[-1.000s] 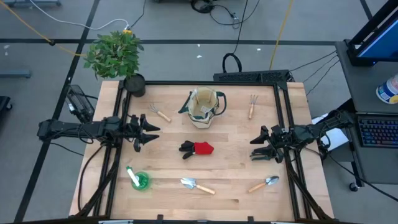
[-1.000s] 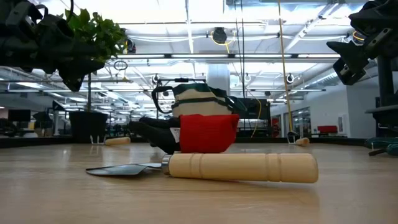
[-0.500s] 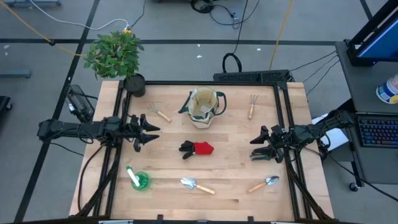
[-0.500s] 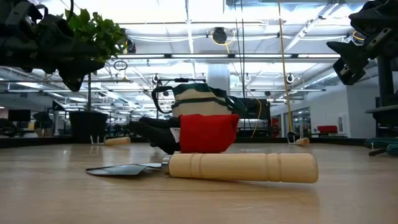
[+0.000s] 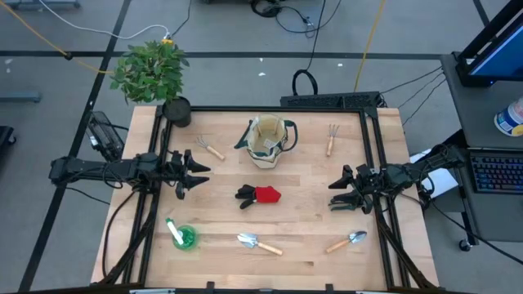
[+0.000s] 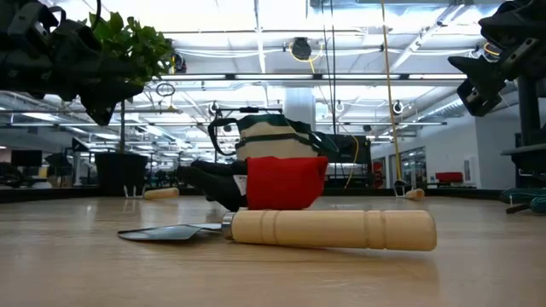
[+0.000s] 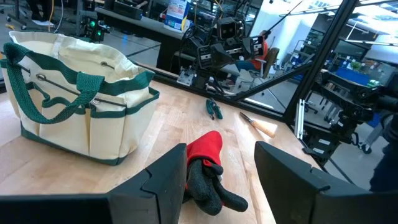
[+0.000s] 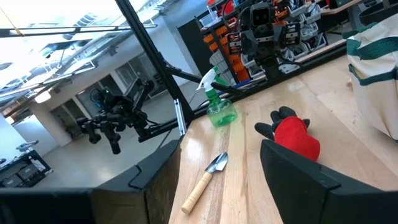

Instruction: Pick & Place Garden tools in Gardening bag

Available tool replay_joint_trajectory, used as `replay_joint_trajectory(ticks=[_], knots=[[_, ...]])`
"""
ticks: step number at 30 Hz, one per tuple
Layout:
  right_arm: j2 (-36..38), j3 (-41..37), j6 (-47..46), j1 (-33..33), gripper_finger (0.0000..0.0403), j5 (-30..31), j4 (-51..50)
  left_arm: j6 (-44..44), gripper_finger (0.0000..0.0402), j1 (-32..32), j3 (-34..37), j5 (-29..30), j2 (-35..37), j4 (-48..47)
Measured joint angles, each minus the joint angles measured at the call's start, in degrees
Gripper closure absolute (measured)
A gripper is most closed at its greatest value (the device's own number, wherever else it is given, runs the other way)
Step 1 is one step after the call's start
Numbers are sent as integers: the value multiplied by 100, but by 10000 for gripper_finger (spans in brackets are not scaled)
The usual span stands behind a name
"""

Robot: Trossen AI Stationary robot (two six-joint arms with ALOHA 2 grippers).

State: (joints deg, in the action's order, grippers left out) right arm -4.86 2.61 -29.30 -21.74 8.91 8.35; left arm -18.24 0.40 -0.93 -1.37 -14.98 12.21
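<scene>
Left gripper (image 5: 194, 175) hangs over the tabletop's (image 5: 302, 220) left side, fingers apart, holding nothing. Green bottle (image 5: 180, 235) stands near the front left corner, a rake (image 5: 209, 148) sits further back. The bag (image 5: 269, 140) stands at the back middle, gloves (image 5: 259, 194) just in front of it, a trowel (image 5: 258, 243) near the front edge. Second rake (image 5: 331, 139) back right, second trowel (image 5: 346, 242) front right. Right gripper (image 5: 341, 193) hovers on the right side, fingers spread, empty too.
</scene>
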Motion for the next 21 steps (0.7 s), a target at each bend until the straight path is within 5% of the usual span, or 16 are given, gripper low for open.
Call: replay_joint_trajectory(ticks=[16,21], knots=[[1,0,7,0,188,25,3,0,206,-1,2,0,0,0],[1,0,0,0,188,19,3,324,206,-4,2,470,0,7]])
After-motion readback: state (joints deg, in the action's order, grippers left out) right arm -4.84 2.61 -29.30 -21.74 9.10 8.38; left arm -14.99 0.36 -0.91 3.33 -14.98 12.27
